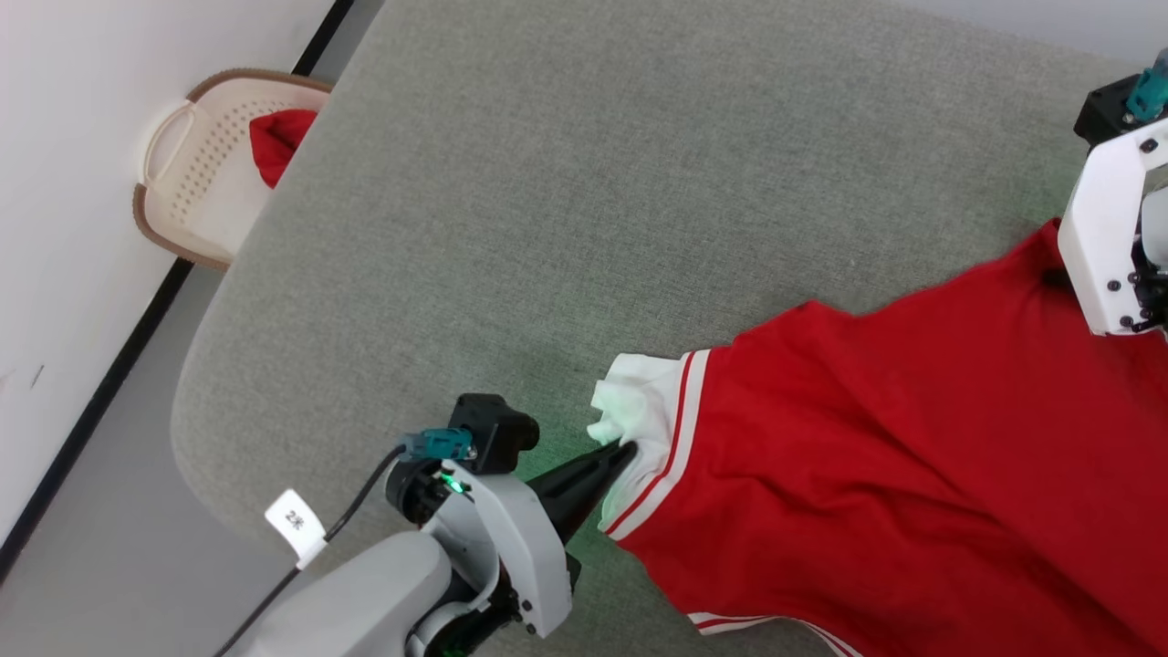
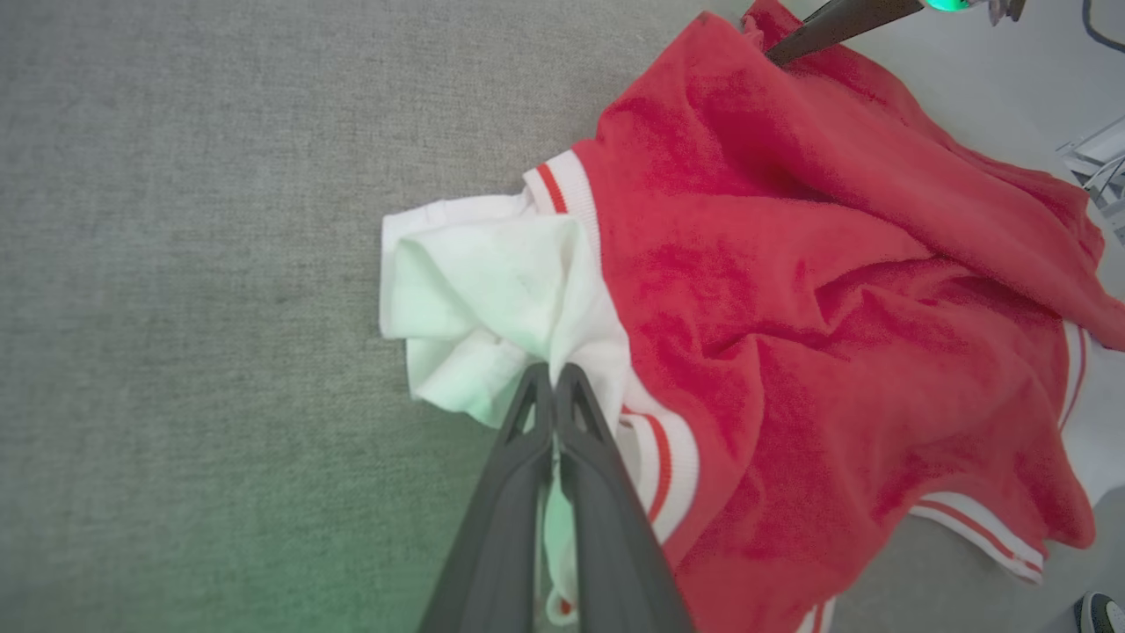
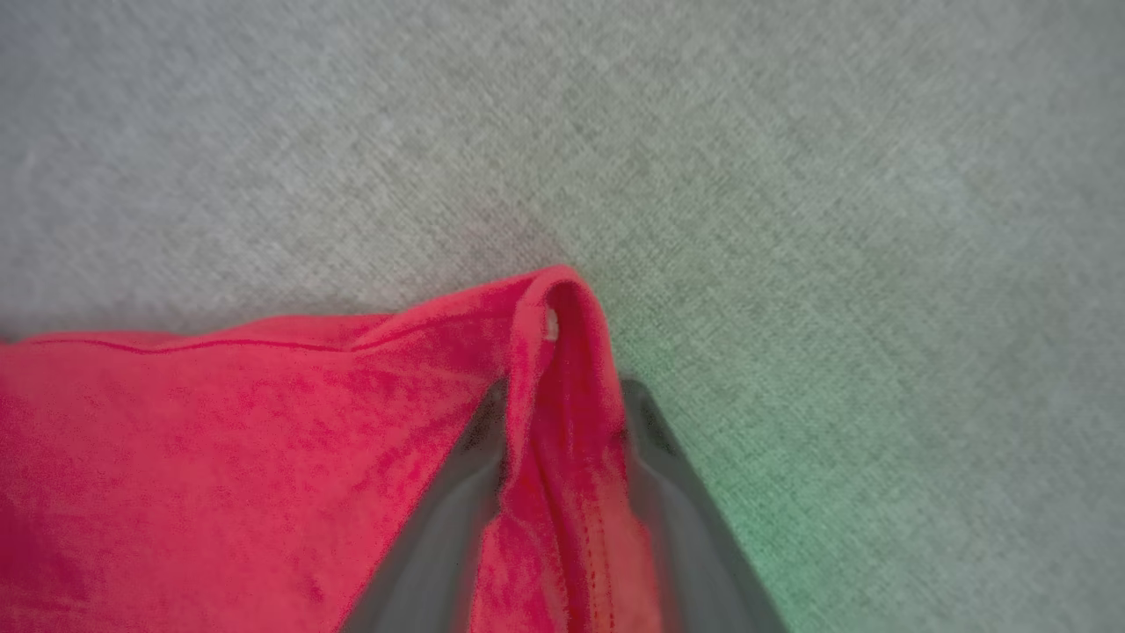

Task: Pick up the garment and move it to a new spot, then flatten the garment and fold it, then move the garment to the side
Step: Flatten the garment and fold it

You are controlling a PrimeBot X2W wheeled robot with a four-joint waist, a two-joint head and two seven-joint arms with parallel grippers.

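The garment (image 1: 876,456), bright red with a white sleeve end and red-and-white stripe trim, lies rumpled on the grey padded surface (image 1: 584,182) at the lower right of the head view. My left gripper (image 1: 625,449) is shut on the white sleeve end (image 2: 475,290); the wrist view shows its dark fingers (image 2: 576,457) pressed together with white fabric between them. At the right edge, my right gripper (image 3: 562,387) is closing on a fold of the garment's red hem (image 3: 562,352), the cloth bunched between its fingers. In the head view its white wrist housing (image 1: 1109,228) hides its fingers.
A cream perforated basket (image 1: 196,164) stands on the floor at the upper left, holding a small plain red cloth (image 1: 278,141). A white wall with a dark baseboard runs along the left. The garment's far side lies on the surface.
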